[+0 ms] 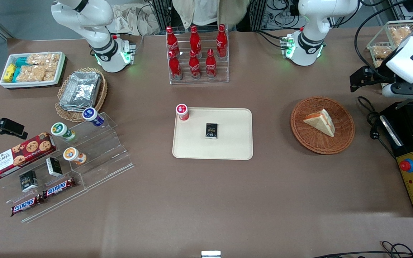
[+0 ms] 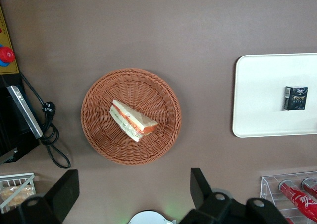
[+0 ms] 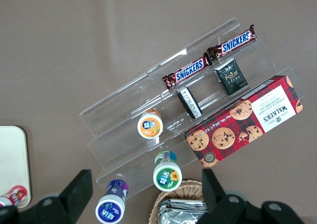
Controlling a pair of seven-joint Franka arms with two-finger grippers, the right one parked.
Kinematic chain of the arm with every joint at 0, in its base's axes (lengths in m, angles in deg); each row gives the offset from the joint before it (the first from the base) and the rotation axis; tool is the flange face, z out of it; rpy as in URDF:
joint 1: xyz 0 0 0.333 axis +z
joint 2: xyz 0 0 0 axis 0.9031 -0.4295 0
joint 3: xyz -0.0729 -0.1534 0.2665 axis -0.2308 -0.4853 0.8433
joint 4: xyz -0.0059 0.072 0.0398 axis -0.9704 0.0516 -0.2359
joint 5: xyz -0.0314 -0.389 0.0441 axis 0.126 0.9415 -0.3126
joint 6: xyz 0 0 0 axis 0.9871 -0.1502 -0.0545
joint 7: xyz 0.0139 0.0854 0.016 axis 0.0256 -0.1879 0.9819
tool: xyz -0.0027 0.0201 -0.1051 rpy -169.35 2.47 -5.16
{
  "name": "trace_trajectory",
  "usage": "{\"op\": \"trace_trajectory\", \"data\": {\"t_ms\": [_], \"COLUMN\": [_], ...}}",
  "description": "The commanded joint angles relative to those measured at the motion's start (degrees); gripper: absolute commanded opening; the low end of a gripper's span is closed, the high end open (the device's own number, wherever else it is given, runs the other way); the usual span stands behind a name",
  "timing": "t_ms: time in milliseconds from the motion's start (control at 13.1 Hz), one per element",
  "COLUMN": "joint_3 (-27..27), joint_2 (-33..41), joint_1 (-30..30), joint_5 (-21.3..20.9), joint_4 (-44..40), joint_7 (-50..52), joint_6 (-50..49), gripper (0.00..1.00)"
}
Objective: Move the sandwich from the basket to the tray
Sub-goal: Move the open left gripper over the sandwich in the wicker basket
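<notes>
Sandwich [image 2: 132,121] in basket [image 2: 99,92]; tray [image 1: 228,148] holds box [image 1: 212,130]; tool [image 2: 133,189] open above.

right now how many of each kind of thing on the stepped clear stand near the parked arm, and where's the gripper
small bottles: 3
dark small boxes: 2
snickers bars: 2
cookie box: 1
total: 8
gripper: open, above the table beside the basket, sandwich in it

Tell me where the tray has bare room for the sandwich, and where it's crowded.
On the tray, the strip nearest the basket is bare, as is the edge nearest the front camera. The black box occupies the middle, and the red-capped bottle one corner. The sandwich lies in the basket; the gripper is open above it.
</notes>
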State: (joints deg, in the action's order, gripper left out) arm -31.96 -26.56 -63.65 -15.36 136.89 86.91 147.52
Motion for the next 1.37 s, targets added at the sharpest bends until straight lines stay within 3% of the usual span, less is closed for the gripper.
{"op": "trace_trajectory", "data": {"t_ms": [0,229,763,992,1297], "joint_3": [-0.1,-0.1,0.3,0.4,-0.1], "joint_2": [-0.2,-0.4,1.1,2.0,4.6], "joint_1": [0.2,0.3,0.7,0.8,0.7], "joint_5": [0.3,-0.3,0.3,-0.3,-5.0], "joint_4": [-1.3,-0.9,3.9,6.3,13.5], "joint_7": [-0.8,0.8,34.6,38.8,52.1], "joint_6": [-1.2,-1.2,1.1,1.9,7.5], "gripper": [1.0,1.0,1.0,1.0,1.0]}}
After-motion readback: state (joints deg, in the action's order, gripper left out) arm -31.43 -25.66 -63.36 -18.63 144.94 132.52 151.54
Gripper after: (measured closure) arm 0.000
